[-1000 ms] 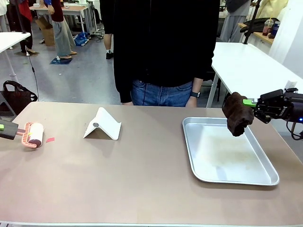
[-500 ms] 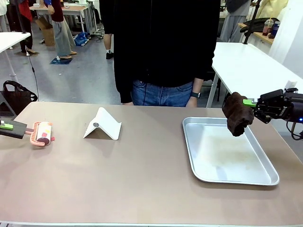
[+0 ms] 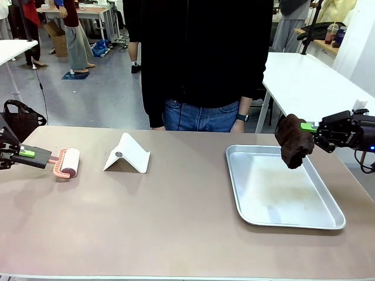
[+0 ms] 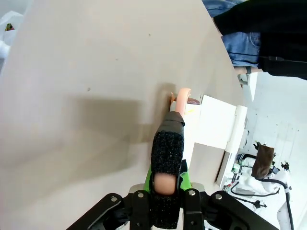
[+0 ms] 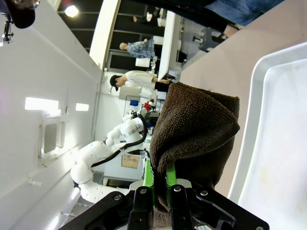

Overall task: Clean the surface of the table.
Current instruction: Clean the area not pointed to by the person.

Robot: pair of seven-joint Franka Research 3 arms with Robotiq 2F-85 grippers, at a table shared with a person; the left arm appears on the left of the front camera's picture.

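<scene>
Reaching in low from the left edge, the left pincer (image 3: pixel 41 158) is pressed together on the black handle of a lint roller (image 3: pixel 66 162). The left wrist view shows the handle pinched between the two green finger pads. The roller's drum (image 4: pixel 182 96) lies down on the tan tabletop (image 3: pixel 176 222), probably so that its sticky face can run along the surface and lift bits off it. The handle is held nearly level with the surface, which suits that kind of stroke.

Just to the right of the drum, but apart from it, stands a white folded stand (image 3: pixel 127 154), tented on two edges. It looks like something to work around or shift. It carries a small grey round spot and no print that I can read.

A person stands at the far edge behind the middle, arms down and taking no part.

Further right, a shallow metal tray (image 3: pixel 281 193) lies flat with nothing in it, its floor faintly stained. The right pincer (image 3: pixel 310 127) is clamped on a bunched brown cloth (image 3: pixel 293 140), which hangs clear above the tray's far right corner. The right wrist view shows the green pads nipping a fold of the terry cloth (image 5: pixel 196 124). It seems parked there, ready for wiping.

Nothing on the roller, cloth or tray bears a brand or lettering that can be made out.
</scene>
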